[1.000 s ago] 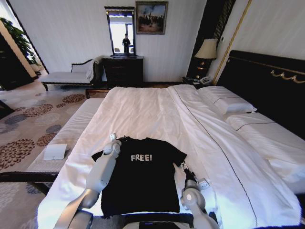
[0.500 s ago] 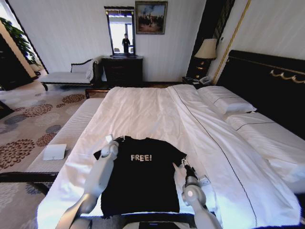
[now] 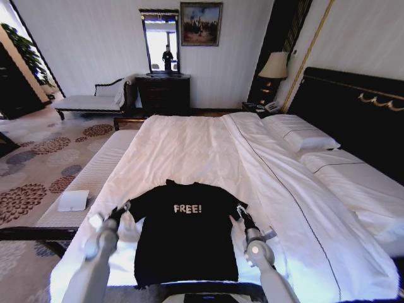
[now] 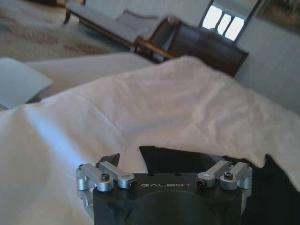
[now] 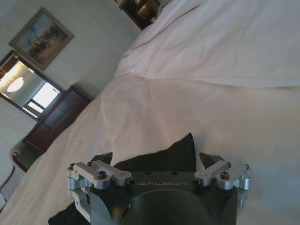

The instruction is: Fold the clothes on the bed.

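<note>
A black T-shirt printed "FREE!" lies flat, front up, near the foot of the bed, which has white sheets. My left gripper hovers just outside the shirt's left sleeve. In the left wrist view the left gripper is open, with the edge of the sleeve in front of it. My right gripper is at the right sleeve. It too is open, and the right wrist view shows the pointed tip of that sleeve between the jaws of the right gripper.
White pillows lie against the dark headboard on the right. A padded bench with a white pad runs along the bed's left side. A dresser with mirror, a chaise and a lamp stand at the far wall.
My left arm has swung off the shirt's collar area, back and to the left, ending beside the left sleeve. The right gripper has edged forward to the right sleeve. The shirt lies unchanged.
</note>
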### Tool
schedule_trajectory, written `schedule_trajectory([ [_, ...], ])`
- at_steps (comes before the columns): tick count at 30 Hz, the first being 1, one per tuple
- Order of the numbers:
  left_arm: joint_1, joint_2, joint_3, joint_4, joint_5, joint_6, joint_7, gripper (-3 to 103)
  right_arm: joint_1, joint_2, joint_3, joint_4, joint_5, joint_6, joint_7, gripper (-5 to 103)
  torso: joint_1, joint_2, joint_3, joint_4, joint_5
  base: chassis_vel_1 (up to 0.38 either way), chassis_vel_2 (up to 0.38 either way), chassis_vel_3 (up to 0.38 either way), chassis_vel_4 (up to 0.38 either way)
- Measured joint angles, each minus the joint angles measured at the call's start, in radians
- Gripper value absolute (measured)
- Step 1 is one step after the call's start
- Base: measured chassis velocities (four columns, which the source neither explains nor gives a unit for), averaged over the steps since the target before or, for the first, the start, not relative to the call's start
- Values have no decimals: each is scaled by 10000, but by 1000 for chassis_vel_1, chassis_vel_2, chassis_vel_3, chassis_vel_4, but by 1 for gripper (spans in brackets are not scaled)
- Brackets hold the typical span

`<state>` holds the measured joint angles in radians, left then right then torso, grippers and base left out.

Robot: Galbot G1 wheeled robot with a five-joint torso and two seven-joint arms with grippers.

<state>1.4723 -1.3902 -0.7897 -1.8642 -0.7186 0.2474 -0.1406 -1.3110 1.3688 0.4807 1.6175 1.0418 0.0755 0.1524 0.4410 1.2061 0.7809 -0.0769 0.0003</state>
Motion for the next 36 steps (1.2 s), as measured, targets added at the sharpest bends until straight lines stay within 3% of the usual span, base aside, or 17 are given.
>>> schedule_trajectory([
  [6,610,-366,57,-496,418,-509,-212,100,-77,179,626,-274,-49,173,-360,100,1,-1,2,-7,-5,0,0,0,0],
  [12,1153,-206,-243,-886,276,-630,-313,100,6,232,858,-542,101,-56,-388,100,1,0,2,-3,-1,0,0,0,0],
  [16,1458,-52,-499,-1079,47,-683,-465,100,160,300,817,-966,226,-166,-896,101,1,-1,2,-3,-4,0,0,0,0],
  [19,1590,-4,-560,-1185,-145,-685,-552,100,369,361,765,-1290,214,-203,-1161,90,1,-2,2,-3,-2,0,0,0,0],
  [25,1563,1,-528,-1203,-264,-685,-676,100,682,371,738,-1622,194,-208,-1225,88,2,-3,3,-2,-3,0,0,0,0],
  [28,1510,-42,-461,-1173,-274,-682,-715,100,980,389,717,-1907,194,-220,-1227,73,3,-2,3,-2,-3,0,0,0,0],
  [31,1499,-73,-419,-1134,-273,-680,-732,100,1088,424,701,-1990,189,-221,-1223,67,3,-3,3,-2,-1,0,0,0,0],
  [36,1510,-158,-374,-1107,-239,-679,-750,100,1123,439,682,-2070,32,-168,-1199,47,2,-2,3,-3,-2,0,0,0,0],
])
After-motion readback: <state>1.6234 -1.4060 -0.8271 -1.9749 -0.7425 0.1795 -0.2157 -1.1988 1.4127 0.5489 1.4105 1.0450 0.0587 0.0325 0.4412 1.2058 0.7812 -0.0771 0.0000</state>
